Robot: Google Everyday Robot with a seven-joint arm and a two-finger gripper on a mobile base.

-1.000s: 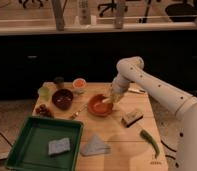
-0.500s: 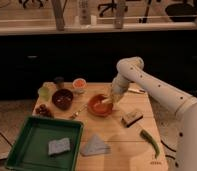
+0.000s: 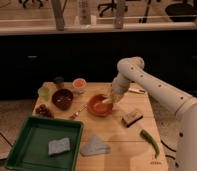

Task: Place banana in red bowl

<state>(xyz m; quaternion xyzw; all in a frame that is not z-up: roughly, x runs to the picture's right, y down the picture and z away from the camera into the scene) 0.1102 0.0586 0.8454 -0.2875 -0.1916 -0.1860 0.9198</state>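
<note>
The red bowl [image 3: 97, 106] sits at the middle of the wooden table. My gripper [image 3: 110, 99] hangs low over the bowl's right rim, the arm reaching in from the right. A small pale-yellow piece, apparently the banana [image 3: 107, 101], shows at the gripper's tip just inside the rim. Whether it is gripped or resting in the bowl cannot be made out.
A maroon bowl [image 3: 62, 98], an orange-filled cup [image 3: 79, 84], a green cup [image 3: 44, 91] and a dark cup [image 3: 58, 81] stand left of the red bowl. A green tray [image 3: 22, 145] holds a grey sponge [image 3: 58, 146]. A cloth [image 3: 94, 146], a brown block [image 3: 132, 117] and a green chili [image 3: 151, 142] lie in front.
</note>
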